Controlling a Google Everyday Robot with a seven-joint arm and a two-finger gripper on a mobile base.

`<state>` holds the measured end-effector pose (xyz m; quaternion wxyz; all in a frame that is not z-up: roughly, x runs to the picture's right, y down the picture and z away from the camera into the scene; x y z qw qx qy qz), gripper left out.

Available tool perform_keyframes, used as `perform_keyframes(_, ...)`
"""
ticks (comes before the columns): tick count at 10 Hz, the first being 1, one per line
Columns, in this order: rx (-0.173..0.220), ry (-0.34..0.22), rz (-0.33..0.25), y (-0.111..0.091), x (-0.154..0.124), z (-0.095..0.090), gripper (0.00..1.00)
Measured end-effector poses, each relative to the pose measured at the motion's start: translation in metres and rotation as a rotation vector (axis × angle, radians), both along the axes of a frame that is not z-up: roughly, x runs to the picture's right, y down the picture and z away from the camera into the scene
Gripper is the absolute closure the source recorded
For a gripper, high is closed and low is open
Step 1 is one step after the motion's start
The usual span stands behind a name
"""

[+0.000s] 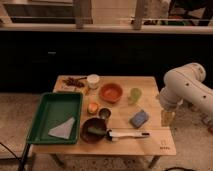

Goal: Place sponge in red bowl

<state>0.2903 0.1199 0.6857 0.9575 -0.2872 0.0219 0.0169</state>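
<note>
Camera view: wooden counter (pixel 150 100), one arm at its right side.

Edges/room: green tray (pixel 52 107) takes the left third and overhangs the left edge. Bare wood runs along the right edge and the front right corner. There is open space between the sponge (pixel 139 118) and the right edge. The middle is crowded, with the vessels sitting close together.

Arm: white arm (pixel 186 89) bent at the elbow and standing off the right edge. The pincer (pixel 167 122) hangs downward just beside that edge, level with the sponge and apart from it. Its fingers are spread and nothing is held.

Task items: the sponge lies flat, right of centre, angled to the counter edges. Red bowl (pixel 111 92) sits behind and to the left of it, upright. The two are near but not touching.

Counts:
- bowls, 2: the red bowl and a maroon bowl (pixel 92 131) at front centre
- cups, 3: white cup (pixel 93 81), green cup (pixel 135 95), small dark cup (pixel 104 113)
- round orange fruit, 1
- sponge, 1
- tray, 1, with one pale cloth (pixel 64 129) in it
- long-handled tool (pixel 127 134), 1, possibly a brush, lying along the front with one end at the maroon bowl
- dark clutter (pixel 74 81) at back left, not identifiable
</note>
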Motion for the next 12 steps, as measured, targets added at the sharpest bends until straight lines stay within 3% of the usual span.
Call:
perform_keyframes(3, -0.013, -0.029, -0.049, 0.018, -0.007, 0.021, 0.2)
perform_keyframes(12, -0.031, -0.093, -0.142, 0.041, -0.015, 0.051, 0.2)
